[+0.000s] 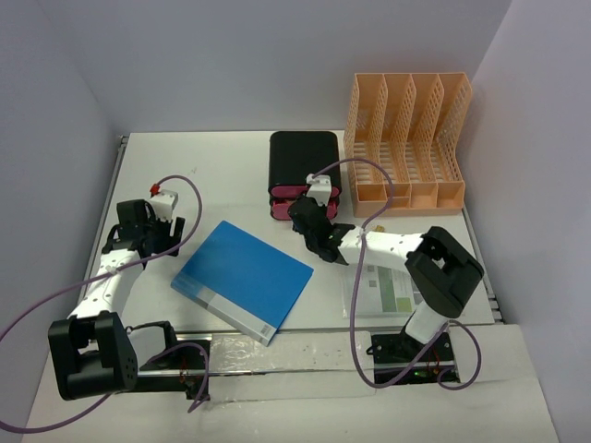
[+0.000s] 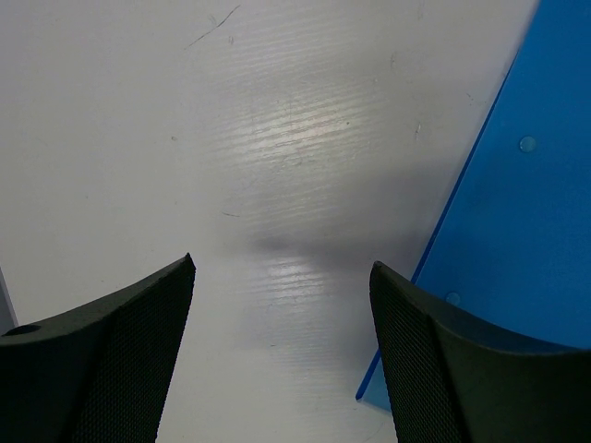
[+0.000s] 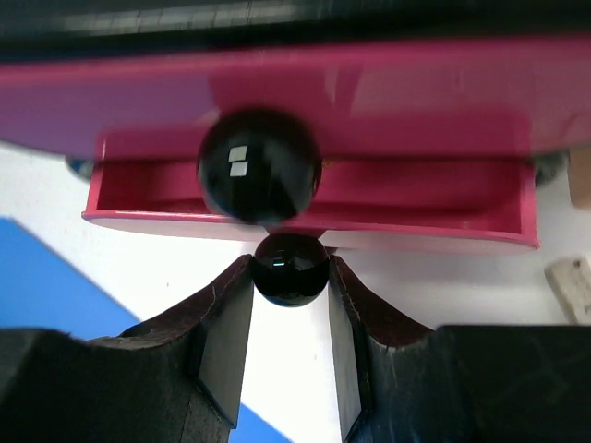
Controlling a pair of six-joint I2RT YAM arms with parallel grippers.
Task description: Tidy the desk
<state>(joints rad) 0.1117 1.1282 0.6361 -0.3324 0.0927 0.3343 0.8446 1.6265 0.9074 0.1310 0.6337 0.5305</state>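
Watching desk (image 1: 222,175) filling middle of top view. Right gripper (image 3: 289,263) sitting at centre, by black box (image 1: 303,157), fingers pinching small black knob (image 3: 289,277) of lower pink drawer (image 3: 416,231); drawer standing partly out. Left gripper (image 2: 282,266) hanging at left, jaws spread wide over bare desk, gripping nothing. Blue folder (image 1: 245,277) lying centre-left, edge just beside one left finger. Orange rack (image 1: 406,138) standing upper right.
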